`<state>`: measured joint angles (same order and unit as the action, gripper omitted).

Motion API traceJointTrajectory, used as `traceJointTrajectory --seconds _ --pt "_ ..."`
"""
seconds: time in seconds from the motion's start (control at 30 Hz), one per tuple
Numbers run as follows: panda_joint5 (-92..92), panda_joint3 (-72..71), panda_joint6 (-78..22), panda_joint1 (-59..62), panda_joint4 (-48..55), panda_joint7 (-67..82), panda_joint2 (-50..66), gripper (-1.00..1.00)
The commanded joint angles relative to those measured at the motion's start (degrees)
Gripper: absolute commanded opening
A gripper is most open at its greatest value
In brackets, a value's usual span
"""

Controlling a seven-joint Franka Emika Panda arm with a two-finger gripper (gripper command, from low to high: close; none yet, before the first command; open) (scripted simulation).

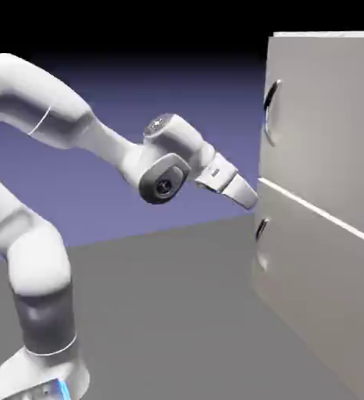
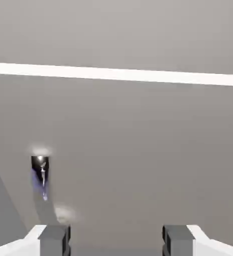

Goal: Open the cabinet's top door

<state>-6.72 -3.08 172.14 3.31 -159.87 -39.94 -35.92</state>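
Surface (image 1: 162, 312), one: grey, plain, flat. Standing on it: white robot arm's base (image 1: 41, 371), exterior view's left; light grey cabinet (image 1: 318, 273), exterior view's right.

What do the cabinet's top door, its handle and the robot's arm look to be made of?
Top door: perhaps painted metal or laminate, smooth matte light grey with no grain.
Handle: probably polished metal; it is dark with bright glints along its curve.
Arm: likely glossy white plastic or painted metal, judging by its soft highlights.
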Motion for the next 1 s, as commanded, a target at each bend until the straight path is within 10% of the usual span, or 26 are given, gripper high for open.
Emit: traceJointTrajectory --seconds 0.0,0.97 --pt "-2.5 -1.1 -0.7 1.5 0.4 0.9 -1.2 0.00" --pt "-74.8 -34.3 -20.7 44.4 12.6 28.0 -36.2 0.00"
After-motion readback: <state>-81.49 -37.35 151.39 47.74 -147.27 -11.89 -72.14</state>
